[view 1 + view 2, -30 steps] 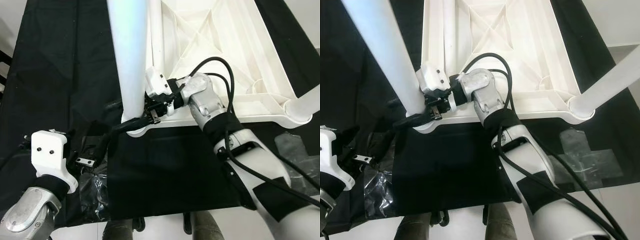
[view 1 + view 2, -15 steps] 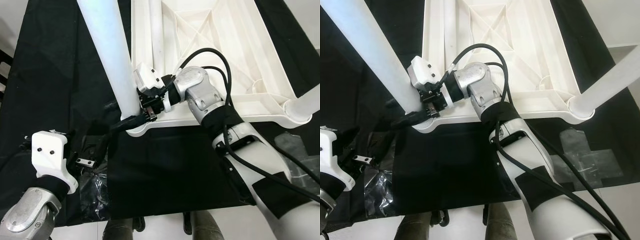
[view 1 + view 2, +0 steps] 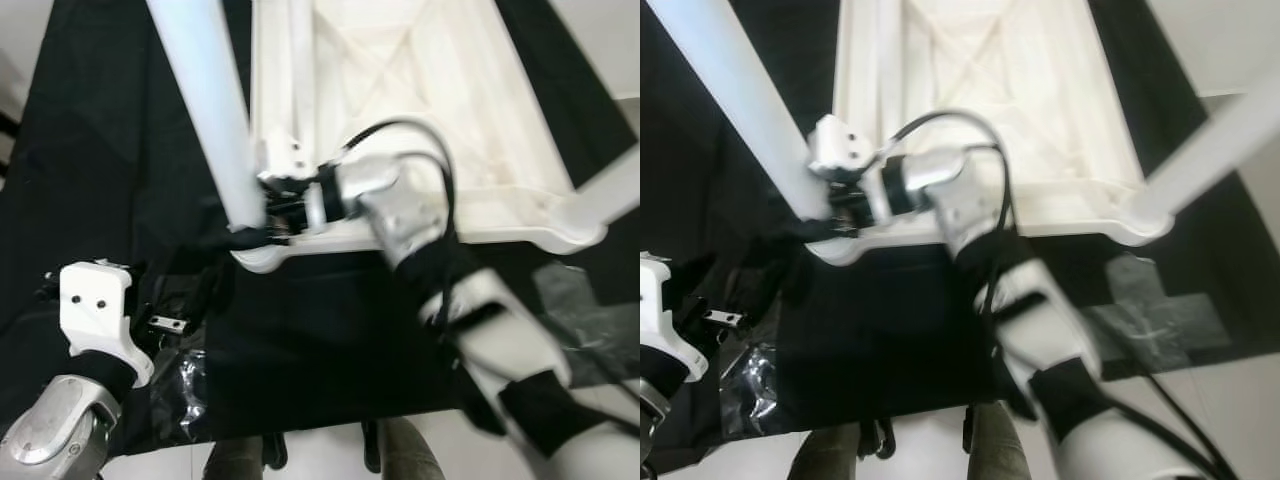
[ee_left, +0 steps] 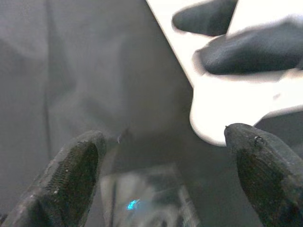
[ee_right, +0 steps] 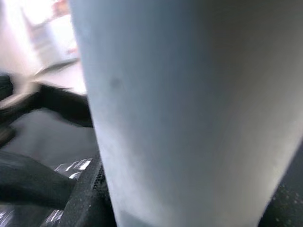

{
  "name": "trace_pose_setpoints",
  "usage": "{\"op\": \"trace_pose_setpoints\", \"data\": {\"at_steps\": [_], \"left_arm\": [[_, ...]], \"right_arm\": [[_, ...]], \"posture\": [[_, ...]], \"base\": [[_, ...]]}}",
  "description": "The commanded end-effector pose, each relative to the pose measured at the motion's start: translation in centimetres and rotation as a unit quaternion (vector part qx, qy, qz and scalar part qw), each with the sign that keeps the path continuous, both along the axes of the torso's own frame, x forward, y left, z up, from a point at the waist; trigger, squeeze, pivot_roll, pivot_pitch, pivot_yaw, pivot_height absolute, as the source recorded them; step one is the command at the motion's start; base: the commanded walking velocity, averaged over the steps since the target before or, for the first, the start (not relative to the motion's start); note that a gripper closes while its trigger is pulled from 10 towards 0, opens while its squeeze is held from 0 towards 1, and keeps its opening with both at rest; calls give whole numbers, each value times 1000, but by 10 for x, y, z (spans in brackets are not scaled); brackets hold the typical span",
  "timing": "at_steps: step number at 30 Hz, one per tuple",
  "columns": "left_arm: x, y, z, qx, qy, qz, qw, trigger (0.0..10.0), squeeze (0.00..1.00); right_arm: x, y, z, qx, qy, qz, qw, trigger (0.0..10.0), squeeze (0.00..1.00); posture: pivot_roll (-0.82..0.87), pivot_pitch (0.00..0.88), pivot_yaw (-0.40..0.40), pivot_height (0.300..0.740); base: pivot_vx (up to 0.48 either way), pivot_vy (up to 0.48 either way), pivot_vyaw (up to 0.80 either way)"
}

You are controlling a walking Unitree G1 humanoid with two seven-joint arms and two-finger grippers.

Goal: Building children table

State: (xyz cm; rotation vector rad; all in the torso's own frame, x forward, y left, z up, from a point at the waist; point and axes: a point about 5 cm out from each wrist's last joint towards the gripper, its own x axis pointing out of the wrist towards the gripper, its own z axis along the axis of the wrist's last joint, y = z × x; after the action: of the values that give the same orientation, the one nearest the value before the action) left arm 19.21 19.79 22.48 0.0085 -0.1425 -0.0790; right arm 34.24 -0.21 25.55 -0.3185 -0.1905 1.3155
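Note:
The white children's table top [image 3: 470, 120] lies upside down on a black cloth. A white table leg [image 3: 205, 110] stands tilted at its near left corner [image 4: 222, 118]. My right gripper [image 3: 250, 228] is shut on the base of this leg, which looms close and pale in the right wrist view [image 5: 189, 109]. Another leg [image 3: 1210, 140] stands at the near right corner. My left gripper [image 4: 161, 142] hovers open above the cloth just short of that left corner, nothing between its fingers [image 4: 71, 175].
The black cloth [image 3: 330, 340] covers the worktop around the table. Crumpled clear plastic [image 3: 185, 385] lies beside my left arm, and another sheet [image 3: 1140, 320] lies at the right. My feet [image 3: 240, 462] stand at the cloth's near edge.
My right gripper has swung the leg's base leftward and the leg leans further left. The head camera has blurred. My left arm has stayed put.

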Motion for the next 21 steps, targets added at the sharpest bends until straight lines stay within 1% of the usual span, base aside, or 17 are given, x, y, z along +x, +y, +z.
{"op": "trace_pose_setpoints", "data": {"at_steps": [1, 2, 3, 4, 5, 6, 7, 8, 9, 10, 12, 14, 15, 16, 17, 18, 21], "left_arm": [[-3, 10, -3, -7, 7, 28, 1000, 10000, 0], [-3, 10, -3, -7, 7, 28, 1000, 10000, 0], [-2, 22, 6, 4, -11, 47, 999, 10000, 0], [-2, 22, 6, 4, -11, 47, 999, 10000, 0], [-1, 38, 18, 15, -32, 67, 997, 10000, 0], [-1, 51, 27, 33, -47, 79, 995, 10000, 0], [-1, 51, 27, 33, -47, 79, 995, 10000, 0], [-1, 61, 36, 52, -61, 88, 993, 10000, 0], [0, 68, 42, 67, -72, 97, 990, 10000, 0], [0, 68, 42, 67, -72, 97, 990, 10000, 0], [6, 75, 56, 87, -97, 102, 986, 10000, 0], [6, 75, 56, 87, -97, 102, 986, 10000, 0], [8, 75, 62, 93, -111, 96, 985, 10000, 0], [12, 71, 72, 101, -129, 72, 984, 10000, 0], [14, 68, 79, 106, -141, 54, 983, 10000, 0], [14, 68, 79, 106, -141, 54, 983, 10000, 0], [22, 60, 93, 110, -159, -1, 981, 10000, 0]], "right_arm": [[9, -49, -93, -114, 145, -187, 965, 10000, 0], [9, -49, -93, -114, 145, -187, 965, 10000, 0], [-14, -48, -101, -98, 155, -211, 960, 10000, 0], [-14, -48, -101, -98, 155, -211, 960, 10000, 0], [-37, -44, -105, -78, 171, -232, 954, 10000, 0], [-50, -38, -107, -67, 175, -238, 953, 10000, 0], [-50, -38, -107, -67, 175, -238, 953, 10000, 0], [-58, -32, -108, -59, 174, -245, 952, 10000, 0], [-60, -26, -109, -59, 166, -244, 954, 10000, 0], [-60, -26, -109, -59, 166, -244, 954, 10000, 0], [-55, -20, -113, -63, 154, -258, 952, 10000, 0], [-55, -20, -113, -63, 154, -258, 952, 10000, 0], [-56, -19, -112, -65, 147, -271, 949, 10000, 0], [-55, -19, -113, -69, 134, -284, 947, 10000, 0], [-54, -19, -113, -72, 125, -292, 946, 10000, 0], [-54, -19, -113, -72, 125, -292, 946, 10000, 0], [-50, -23, -112, -85, 104, -308, 942, 10000, 0]], "posture": [[48, 466, -30, 740], [48, 466, -30, 740], [50, 453, -32, 740], [50, 453, -32, 740], [44, 439, -23, 740], [36, 415, -14, 740], [36, 415, -14, 740], [36, 415, -14, 740], [38, 395, -9, 740], [38, 395, -9, 740], [44, 345, -15, 740], [44, 345, -15, 740], [44, 345, -15, 740], [34, 303, -12, 740], [34, 303, -12, 740], [34, 303, -12, 740], [29, 271, 0, 740]], "base": [[0, 0, 0], [0, 0, 0], [0, 0, 0], [0, 0, 0], [0, 0, 0], [0, 0, 0], [0, 0, 0], [0, 0, 0], [0, 0, 0], [0, 0, 0], [0, 0, 0], [0, 0, 0], [0, 0, 0], [0, 0, 0], [0, 0, 0], [0, 0, 0], [0, 0, 0]]}}
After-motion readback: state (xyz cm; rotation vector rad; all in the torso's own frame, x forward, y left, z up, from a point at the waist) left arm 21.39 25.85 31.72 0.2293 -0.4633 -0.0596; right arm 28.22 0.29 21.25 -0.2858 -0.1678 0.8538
